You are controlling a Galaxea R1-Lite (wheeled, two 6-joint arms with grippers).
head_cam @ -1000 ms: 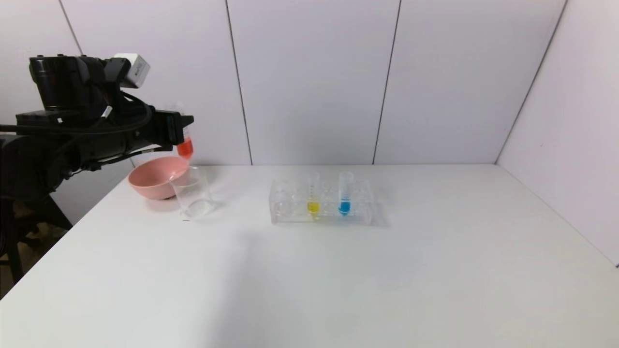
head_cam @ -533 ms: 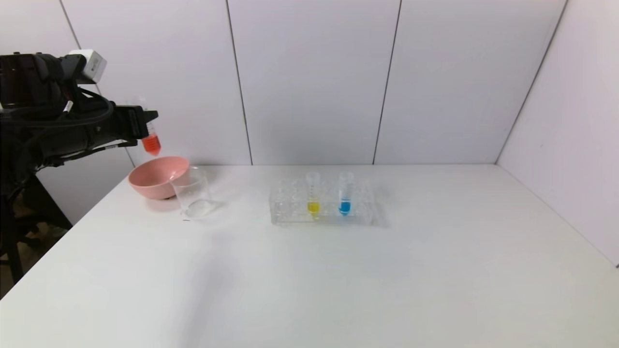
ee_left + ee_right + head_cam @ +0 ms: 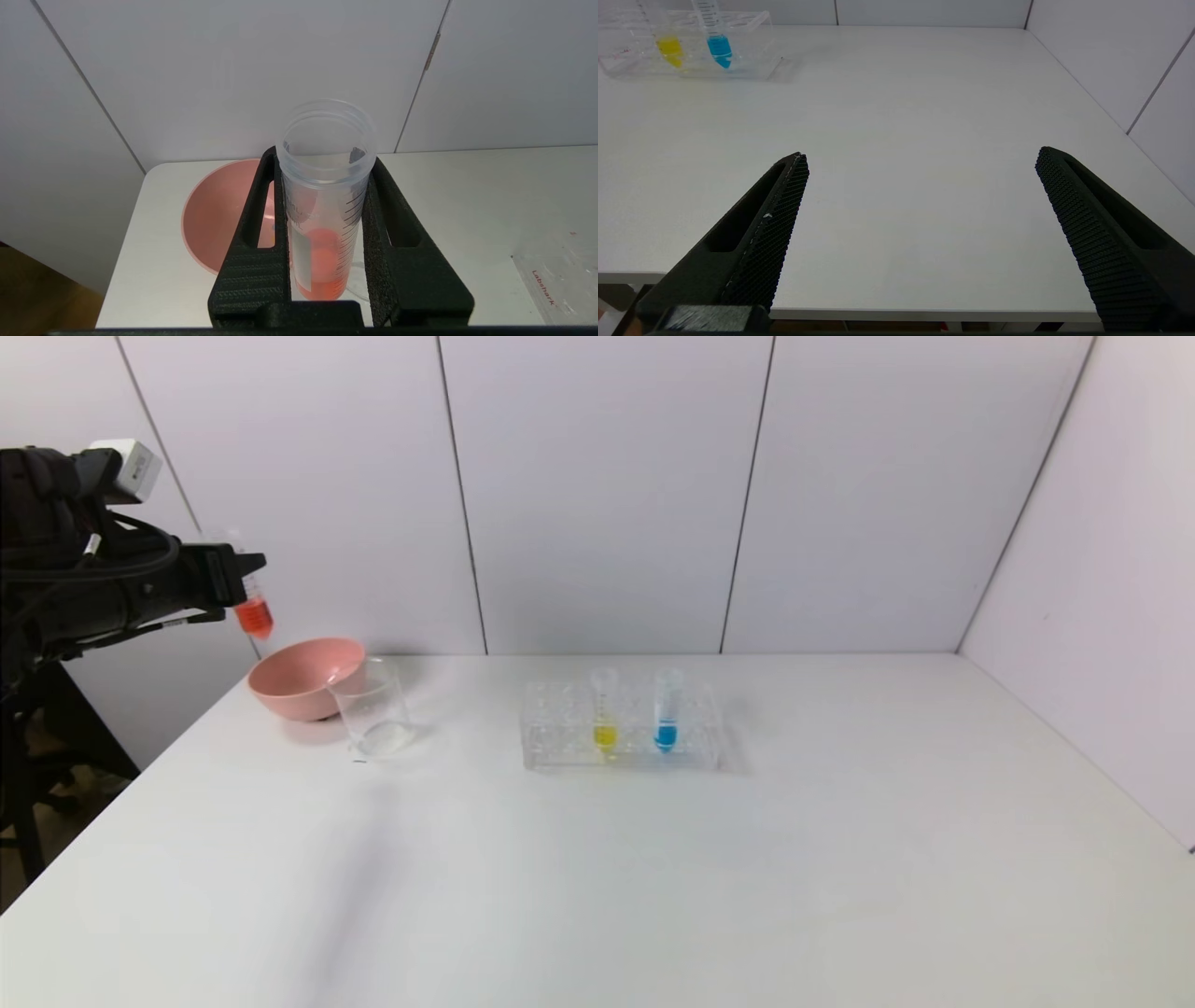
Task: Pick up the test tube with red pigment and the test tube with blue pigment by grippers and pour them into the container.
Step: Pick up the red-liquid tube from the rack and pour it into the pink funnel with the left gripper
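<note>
Test tube with red pigment [image 3: 322, 224], slim, clear, black graduation marks printed down its side, upright, clamped between left gripper [image 3: 245, 577] jaws. Below that gripper: round pink bowl [image 3: 301, 677], clear glass beaker [image 3: 372, 709] beside. Right gripper [image 3: 920, 161] spread wide, low over white table [image 3: 896, 140]. Red "Labshark" lettering readable on clear plastic rack [image 3: 556, 280].

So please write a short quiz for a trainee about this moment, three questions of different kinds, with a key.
1. True or false: the left gripper is shut on the tube with red liquid.
2. Which tubes stand in the clear rack? A) yellow and blue B) red and blue C) none
3. Fill in: the glass beaker stands beside the pink ____.

Key: 1 true; 2 A; 3 bowl. The right gripper is open over the near table edge.
</note>
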